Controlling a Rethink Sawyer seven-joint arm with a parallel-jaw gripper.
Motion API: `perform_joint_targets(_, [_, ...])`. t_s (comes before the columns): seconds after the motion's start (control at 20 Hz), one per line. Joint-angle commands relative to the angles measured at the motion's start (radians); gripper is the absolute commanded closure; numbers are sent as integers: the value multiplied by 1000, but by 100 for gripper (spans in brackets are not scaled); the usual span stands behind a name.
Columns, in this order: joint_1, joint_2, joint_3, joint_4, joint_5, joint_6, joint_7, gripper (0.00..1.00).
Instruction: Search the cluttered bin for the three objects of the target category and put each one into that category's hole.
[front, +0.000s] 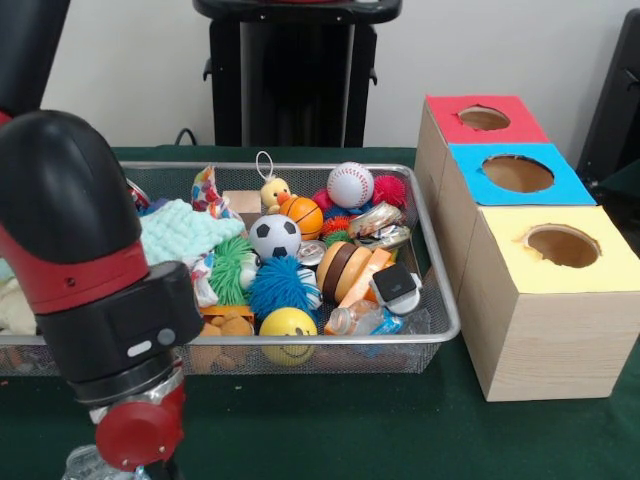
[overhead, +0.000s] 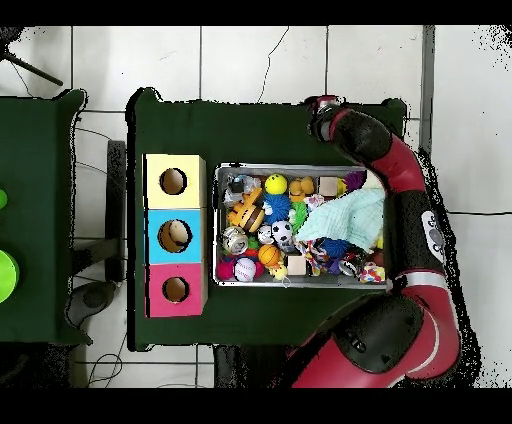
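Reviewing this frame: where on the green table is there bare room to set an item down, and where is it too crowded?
Bare green cloth lies in the strip in front of the wire bin, left of the yellow box, and in the gap between bin and boxes. The bin is packed: balls, towel, toys heaped edge to edge. The arm crowds the left front corner.

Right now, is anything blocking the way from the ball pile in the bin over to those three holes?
Nothing visible: the bin sits beside the boxes, and all three holes face up uncovered. Only the bin's wire wall lies between.
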Motion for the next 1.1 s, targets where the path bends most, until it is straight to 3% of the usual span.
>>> perform_joint_targets(0.05, [26, -137, -129, 188, 51, 200, 123, 100])
perform_joint_targets(0.3, [67, -207, -214, 238, 68, 221, 194, 100])
perform_joint_targets(0.65, [106, -138, -284, 98, 51, 217, 141, 100])
perform_joint_targets(0.9, [115, -74, -307, -14, -23, 94, 19, 100])
perform_joint_targets(1.1, [154, -97, -371, -19, -73, 20, 46, 100])
